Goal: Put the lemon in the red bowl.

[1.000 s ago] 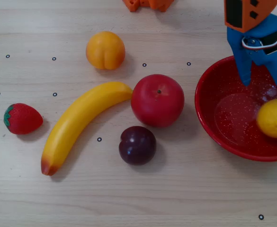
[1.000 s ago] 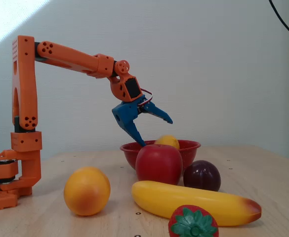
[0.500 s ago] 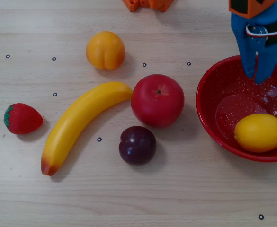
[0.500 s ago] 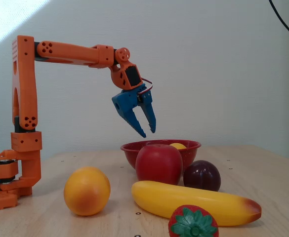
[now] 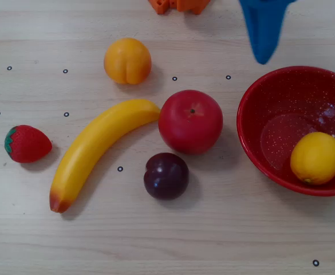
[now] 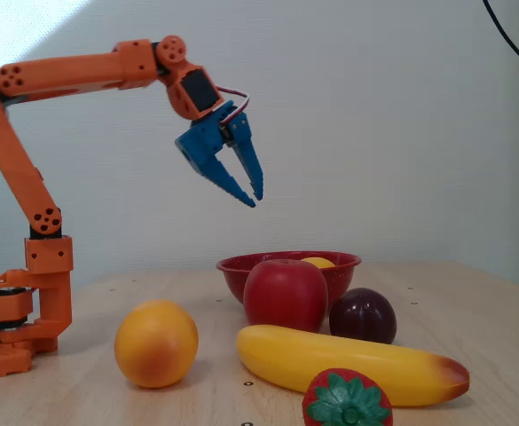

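Observation:
The lemon [image 5: 316, 157] lies inside the red bowl [image 5: 270, 91] at the right, against its near-right wall. In the fixed view only the lemon's top [image 6: 318, 262] shows above the bowl's rim [image 6: 232, 264]. My blue gripper [image 5: 263, 56] hangs in the air above the table just beyond the bowl's far-left rim. In the fixed view the gripper [image 6: 254, 199] is well above the bowl, pointing down. Its fingertips are together and it holds nothing.
A red apple [image 5: 190, 121] sits just left of the bowl, with a dark plum [image 5: 166, 175] in front of it. A banana [image 5: 95, 150], a peach [image 5: 127, 60] and a strawberry [image 5: 27, 143] lie further left. The orange arm base [image 6: 15, 311] stands at the far edge.

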Controlling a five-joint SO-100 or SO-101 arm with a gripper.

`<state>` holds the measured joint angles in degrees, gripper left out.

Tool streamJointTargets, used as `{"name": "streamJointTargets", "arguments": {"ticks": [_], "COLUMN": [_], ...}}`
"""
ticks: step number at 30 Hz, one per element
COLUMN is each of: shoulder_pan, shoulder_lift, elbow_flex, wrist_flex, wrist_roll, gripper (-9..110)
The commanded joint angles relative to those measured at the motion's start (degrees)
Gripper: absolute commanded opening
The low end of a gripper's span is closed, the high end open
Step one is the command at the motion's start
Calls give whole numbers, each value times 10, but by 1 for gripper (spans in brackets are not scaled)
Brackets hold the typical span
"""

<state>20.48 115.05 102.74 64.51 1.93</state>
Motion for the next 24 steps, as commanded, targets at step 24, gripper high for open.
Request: {"name": "streamJointTargets", "arguments": {"ticks": [24], "shoulder_pan": [-229], "shoulder_lift": [632], "elbow_flex": [672], "wrist_flex": [-175], "wrist_roll": [81], "gripper": [0]}}
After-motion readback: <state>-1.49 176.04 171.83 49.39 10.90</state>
